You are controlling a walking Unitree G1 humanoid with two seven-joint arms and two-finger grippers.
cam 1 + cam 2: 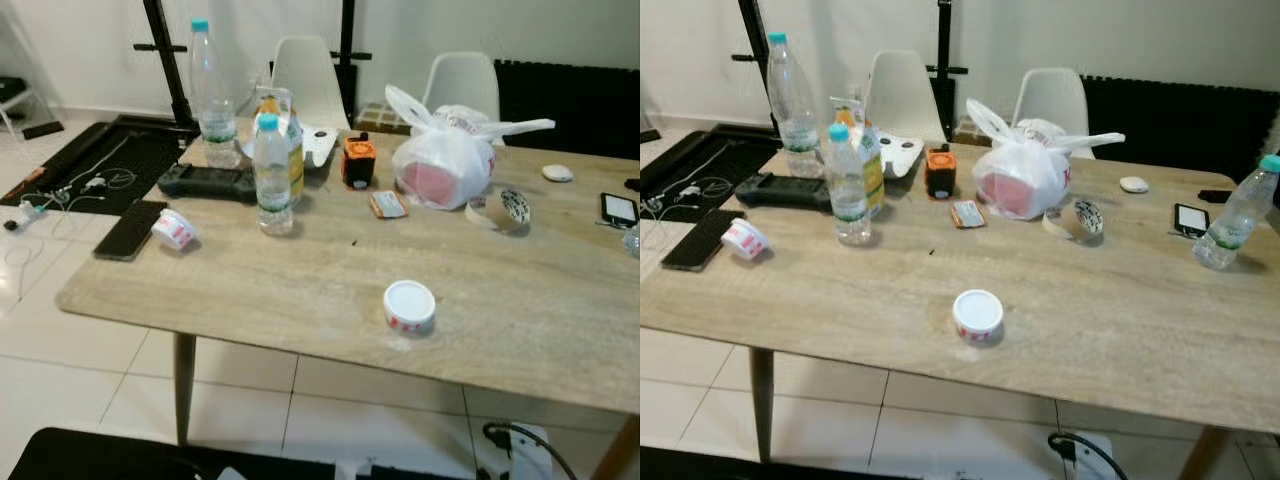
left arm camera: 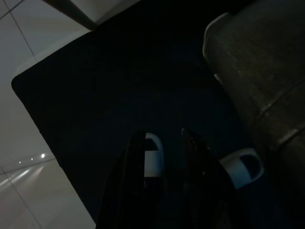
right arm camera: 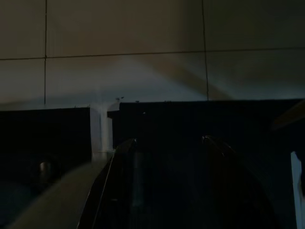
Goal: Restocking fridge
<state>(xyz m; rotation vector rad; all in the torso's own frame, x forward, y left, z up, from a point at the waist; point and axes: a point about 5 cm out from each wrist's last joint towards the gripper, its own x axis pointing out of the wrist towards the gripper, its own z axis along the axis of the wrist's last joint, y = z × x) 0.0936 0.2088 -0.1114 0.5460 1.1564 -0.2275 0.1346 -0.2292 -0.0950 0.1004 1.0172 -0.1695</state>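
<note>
Both wrist views are showing very dark. The left tool [image 2: 164,148] is hanging over a black mat, fingers slightly apart, holding nothing. The right tool [image 3: 169,157] is hanging idle, fingers apart, empty. On the wooden tabletop [image 1: 300,280], a white-lidded cup [image 1: 409,306] is standing nearest; farther back, a water bottle [image 1: 272,175] and a white plastic bag [image 1: 445,160], its contents unclear.

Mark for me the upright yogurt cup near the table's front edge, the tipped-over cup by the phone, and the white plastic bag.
upright yogurt cup [image 1: 409,303]: left eye view, on its white lid.
tipped-over cup [image 1: 174,229]: left eye view, on its side wall.
white plastic bag [image 1: 1025,176]: right eye view, on the bulging front.
</note>
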